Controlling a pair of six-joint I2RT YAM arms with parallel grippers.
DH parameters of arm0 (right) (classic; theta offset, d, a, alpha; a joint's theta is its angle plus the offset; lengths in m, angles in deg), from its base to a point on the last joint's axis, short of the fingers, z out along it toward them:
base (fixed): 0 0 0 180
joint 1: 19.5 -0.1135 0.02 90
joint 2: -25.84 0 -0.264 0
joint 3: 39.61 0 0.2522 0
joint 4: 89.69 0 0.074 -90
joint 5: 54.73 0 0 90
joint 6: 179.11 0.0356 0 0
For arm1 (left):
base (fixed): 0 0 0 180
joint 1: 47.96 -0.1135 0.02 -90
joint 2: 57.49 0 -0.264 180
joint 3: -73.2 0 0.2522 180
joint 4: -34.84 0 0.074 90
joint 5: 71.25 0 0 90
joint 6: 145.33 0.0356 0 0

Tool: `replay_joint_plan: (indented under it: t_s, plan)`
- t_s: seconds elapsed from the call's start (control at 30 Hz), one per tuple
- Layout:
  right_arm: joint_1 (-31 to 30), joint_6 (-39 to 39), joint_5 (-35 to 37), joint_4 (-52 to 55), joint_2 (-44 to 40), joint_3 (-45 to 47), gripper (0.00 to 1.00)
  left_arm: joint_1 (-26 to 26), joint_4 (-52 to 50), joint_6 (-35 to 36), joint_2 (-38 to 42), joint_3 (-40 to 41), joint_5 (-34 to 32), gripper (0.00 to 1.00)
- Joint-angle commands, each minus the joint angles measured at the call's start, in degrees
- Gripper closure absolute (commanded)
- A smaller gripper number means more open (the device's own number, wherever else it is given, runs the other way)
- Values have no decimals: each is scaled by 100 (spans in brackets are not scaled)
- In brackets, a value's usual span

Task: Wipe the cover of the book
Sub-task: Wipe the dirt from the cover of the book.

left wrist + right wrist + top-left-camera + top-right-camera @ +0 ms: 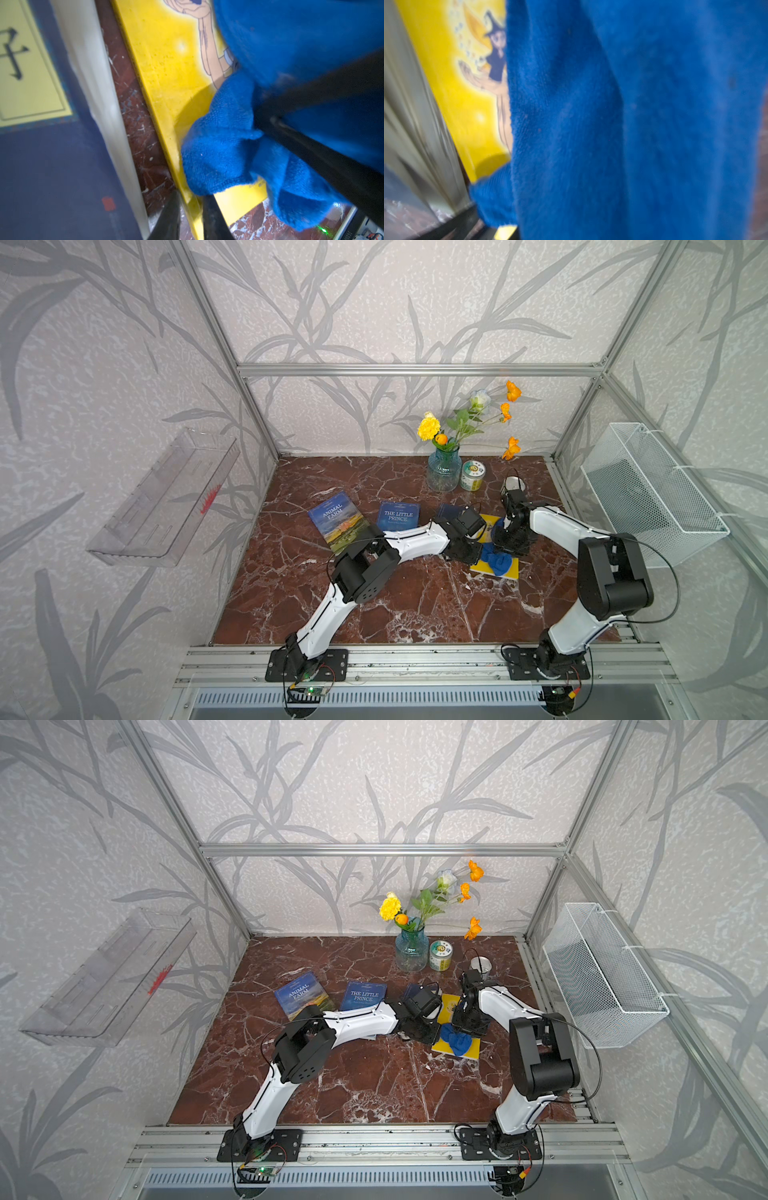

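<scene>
— Grip check: left pincer (pixel 191 199) clamps the thin yellow picture book (pixel 166 62), flat on the red-brown marbled counter (pixel 415 605); crumpled blue cloth (pixel 218 155) lies atop.
— The right pincer (pixel 508 545)? Cannot tell its hold. Press flat, sweep evenly.

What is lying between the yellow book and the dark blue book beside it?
Only a narrow strip of bare marble tabletop. The left wrist view shows it: the yellow book and the dark blue book do not touch.
</scene>
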Motion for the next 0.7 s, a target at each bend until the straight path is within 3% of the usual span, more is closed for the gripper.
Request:
replay_joint_plan:
  t_s: [0.0,0.27,0.37,0.53,0.67]
  plan:
    - [91,-179,89,430,-653,11,33,36,-703,2,-171,327,-78,80]
    - [267,-311,186,1008,-1483,-91,11,32,-634,-5,-68,415,-113,80]
    - [356,-341,250,733,-1533,15,9,35,-598,0,-58,445,-173,81]
    - [580,-307,364,472,-764,-273,6,37,-614,4,-64,438,-182,81]
    - [589,-298,154,627,122,-769,11,36,-656,28,-74,410,-249,81]
